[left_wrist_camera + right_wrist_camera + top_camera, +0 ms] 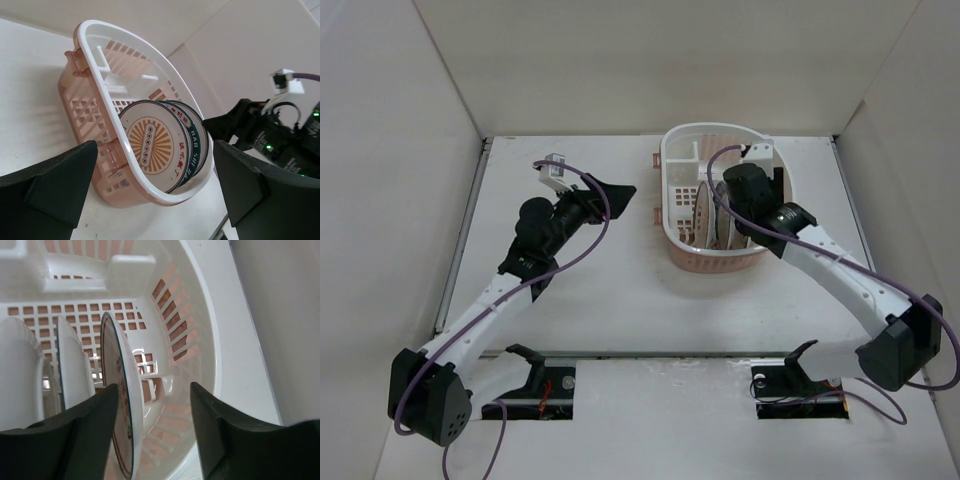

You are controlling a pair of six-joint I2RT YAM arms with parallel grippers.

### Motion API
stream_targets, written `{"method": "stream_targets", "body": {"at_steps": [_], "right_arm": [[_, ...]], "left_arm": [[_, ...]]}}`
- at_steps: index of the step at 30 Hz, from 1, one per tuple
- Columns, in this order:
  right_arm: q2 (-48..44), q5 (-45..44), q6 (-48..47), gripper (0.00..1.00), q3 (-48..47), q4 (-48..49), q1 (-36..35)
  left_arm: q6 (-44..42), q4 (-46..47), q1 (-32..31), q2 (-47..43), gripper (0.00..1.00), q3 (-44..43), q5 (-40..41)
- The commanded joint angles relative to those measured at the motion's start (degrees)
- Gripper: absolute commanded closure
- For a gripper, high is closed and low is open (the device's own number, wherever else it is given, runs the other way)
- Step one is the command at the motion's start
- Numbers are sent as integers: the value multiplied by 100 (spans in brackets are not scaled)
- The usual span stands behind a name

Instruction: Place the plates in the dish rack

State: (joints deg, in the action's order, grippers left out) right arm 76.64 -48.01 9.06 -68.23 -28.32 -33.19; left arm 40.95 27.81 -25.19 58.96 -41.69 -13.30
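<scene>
Already all three plates [72, 370] stand on edge inside the dish rack [672, 150], which sits at the far right of the tabletop [600, 290]; the sunburst plate [150, 145] faces the left arm. The right hand [154, 400] is above the rack with its jaws apart, and the rim of the nearest plate [122, 390] is between them, close to one finger. The left hand [155, 165] is also spread and holds nothing. I judge the plates to be stiff, glazed, slippery and easy to chip, so the top rim is the best place to grip. The plastic rack looks light and may slide.
</scene>
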Motion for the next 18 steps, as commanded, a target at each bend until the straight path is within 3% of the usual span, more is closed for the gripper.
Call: {"method": "stream_targets", "body": {"at_steps": [1,3,4,5,8,13,18], "right_arm": [[-430,-59,61,36,-551,-287,-109],[-571,80,61,21,-700,-437,-275],[-771,159,113,7,-840,-551,-337],[-895,247,114,0,-902,-552,-398],[-1587,957,262,0,-956,-701,-583],[-2706,1574,614,0,-894,-1114,-715],[-3653,2102,746,0,-675,-1860,-715]], "left_arm": [[-87,251,-30,19,0,-137,-67],[-157,15,-30,19,0,-251,142],[-218,-152,-30,19,0,-321,283],[-219,-388,-30,19,0,-444,449],[-456,-1399,-30,72,0,-1085,1318],[-518,-2691,-152,11,0,-2147,2075],[-781,-4159,-398,-427,0,-2686,2876]]}}
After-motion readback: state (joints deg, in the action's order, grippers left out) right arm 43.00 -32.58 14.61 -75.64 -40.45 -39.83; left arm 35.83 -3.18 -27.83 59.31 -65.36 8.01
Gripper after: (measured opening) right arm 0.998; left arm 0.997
